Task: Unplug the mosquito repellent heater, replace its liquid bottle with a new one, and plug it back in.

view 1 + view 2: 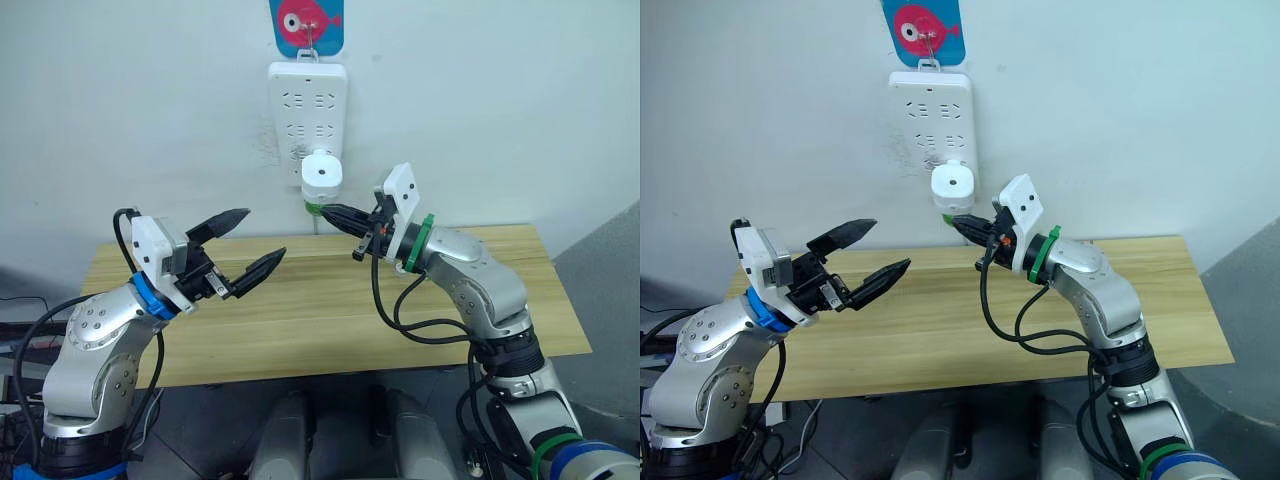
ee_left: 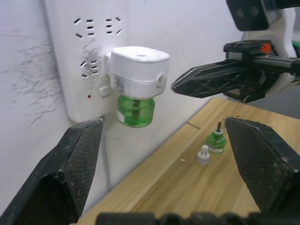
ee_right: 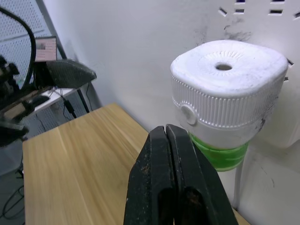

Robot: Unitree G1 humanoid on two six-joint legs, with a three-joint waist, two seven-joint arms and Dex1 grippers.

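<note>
Two grippers flank the job: nearest, the left gripper (image 1: 242, 245) hovers spread wide over the table (image 1: 300, 330); at about two o'clock from it the right gripper (image 1: 336, 214) is pinched closed, empty, just beside the mosquito repellent heater (image 1: 322, 180). It sits plugged into the power strip (image 1: 305, 110) — light, rigid, probably slick, so grip its ribbed sides, not its green bottle (image 2: 135, 110).

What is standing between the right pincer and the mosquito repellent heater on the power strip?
Nothing visible. The right pincer, shut, points at the mosquito repellent heater plugged into the power strip, with open air between them.
</note>
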